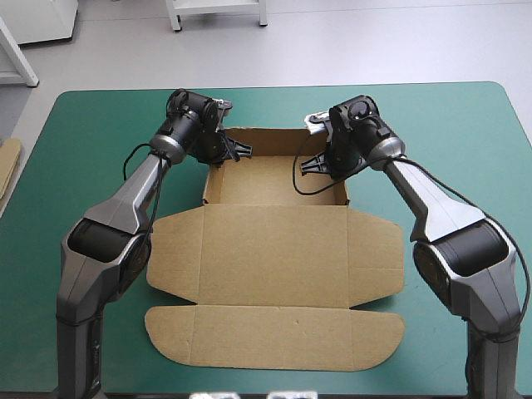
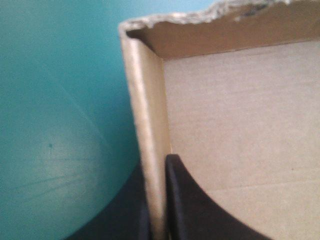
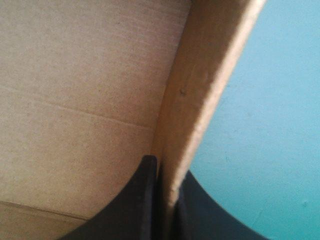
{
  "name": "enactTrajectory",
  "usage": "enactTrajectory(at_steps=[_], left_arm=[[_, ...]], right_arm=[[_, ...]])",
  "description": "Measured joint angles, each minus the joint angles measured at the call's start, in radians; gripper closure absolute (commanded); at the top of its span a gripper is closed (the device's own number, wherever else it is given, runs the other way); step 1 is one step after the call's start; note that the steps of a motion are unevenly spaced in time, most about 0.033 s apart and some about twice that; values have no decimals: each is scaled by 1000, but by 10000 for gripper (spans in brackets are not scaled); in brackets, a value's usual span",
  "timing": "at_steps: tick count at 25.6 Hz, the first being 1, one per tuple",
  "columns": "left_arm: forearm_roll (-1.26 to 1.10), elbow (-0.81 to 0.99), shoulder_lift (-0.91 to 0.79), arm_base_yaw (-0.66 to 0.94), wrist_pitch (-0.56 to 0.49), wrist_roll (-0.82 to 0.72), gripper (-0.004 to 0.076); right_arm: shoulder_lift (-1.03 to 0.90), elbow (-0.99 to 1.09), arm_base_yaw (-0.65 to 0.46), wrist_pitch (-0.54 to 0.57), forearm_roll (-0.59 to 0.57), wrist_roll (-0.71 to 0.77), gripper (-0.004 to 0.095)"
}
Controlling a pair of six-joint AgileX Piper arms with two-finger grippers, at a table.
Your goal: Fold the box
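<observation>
1. The box (image 1: 274, 249) is lying near the middle of the teal-green cover (image 1: 100, 133). Its far part is standing as an open tray, while the lid (image 1: 274, 337) and its flaps are lying flat toward the table's near edge.
2. The left gripper (image 1: 223, 154) is pinching the tray's left side wall (image 2: 145, 125). Its black fingers (image 2: 190, 210) are all but closed, one inside the tray and one outside, with the board sandwiched between them.
3. The right gripper (image 1: 320, 162) is clamping the right side wall (image 3: 200, 100) the same way, its fingers nearly together over the board.
4. Judgement: the two walls are being held upright from opposite sides, probably so the tray is not splaying while the walls are being set.
5. Risk: the far wall's top edge (image 2: 200, 17) is looking ragged, and hard squeezing could crush the board.
</observation>
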Motion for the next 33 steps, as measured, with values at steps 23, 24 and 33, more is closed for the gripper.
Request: enactTrajectory(at_steps=[23,24,33], left_arm=[[-106,0,-10,-2,16,71,218],[-108,0,-12,-2,17,71,218],[-111,0,-14,-2,17,73,218]], right_arm=[[22,-95,12,8,18,-34,223],[22,-95,12,8,17,-33,223],[22,-97,15,8,-17,-21,224]])
